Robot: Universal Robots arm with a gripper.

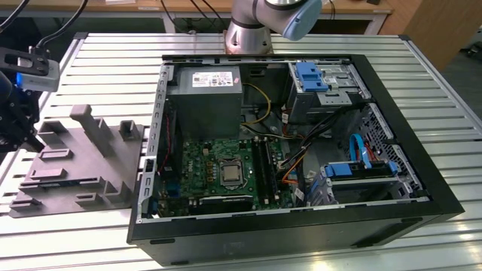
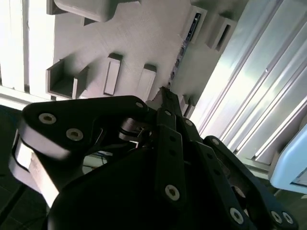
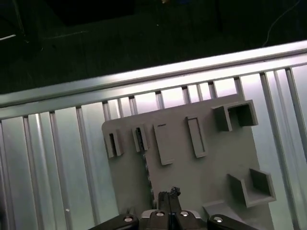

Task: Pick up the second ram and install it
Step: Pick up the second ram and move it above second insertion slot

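Note:
The second ram [image 3: 146,165] stands on edge in a narrow slot of the grey moulded tray [image 3: 211,167]; in the second wrist view it is a thin strip with dark chips [image 2: 183,46]. In the exterior view it shows as a dark line [image 1: 64,182] near the tray's front. My gripper [image 1: 31,141] hangs over the tray's edge on the exterior view's left, a little above the tray. Its black fingertips [image 2: 164,94] are pressed together with nothing between them, just short of the ram's near end. In the first wrist view the gripper [image 3: 170,193] sits beside the ram's line.
An open black computer case [image 1: 407,186] lies to the exterior view's right of the tray, with a green circuit board [image 1: 218,169], a grey power box [image 1: 205,107] and blue drive brackets [image 1: 310,76]. Raised blocks [image 1: 90,127] stand on the tray. The table [image 1: 113,68] is ribbed metal.

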